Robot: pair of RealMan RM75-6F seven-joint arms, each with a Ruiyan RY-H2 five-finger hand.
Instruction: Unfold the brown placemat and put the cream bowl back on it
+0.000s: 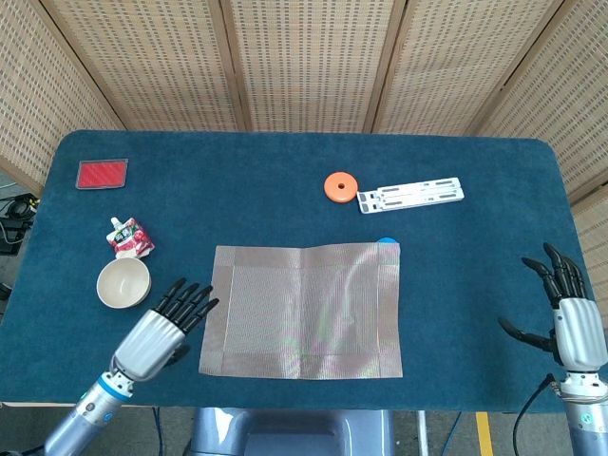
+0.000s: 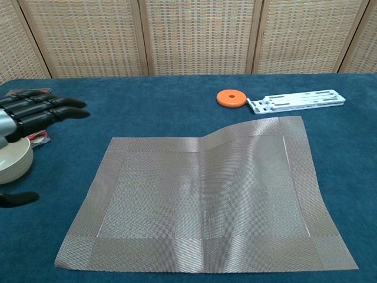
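1. The table (image 1: pixel 285 180), covered in dark blue cloth, fills most of both views and carries everything else.
2. The brown placemat (image 1: pixel 302 310) lies unfolded near the front edge of the table, a little left of the middle. It is flat except for a low ridge that runs in from its far edge. A small blue thing (image 1: pixel 386 241) peeks out at its far right corner.
3. The left hand (image 1: pixel 161 330) hovers just left of the placemat's front left corner, fingers spread and holding nothing. It is near the bowl but apart from it.
4. The right hand (image 1: pixel 566 309) is at the table's front right edge, well apart from the placemat, with fingers splayed and empty.
5. The white plastic strip (image 1: pixel 410 195) lies beyond the placemat's far right corner.
6. The cream bowl (image 1: pixel 123 282) sits upright on the bare cloth, left of the placemat and not on it.
7. The red card (image 1: pixel 103 173) lies in the far left corner.
8. The red-and-white pouch (image 1: pixel 128 237) lies just behind the bowl.
9. The orange disc (image 1: pixel 340 186) sits just beside the left end of the white strip.
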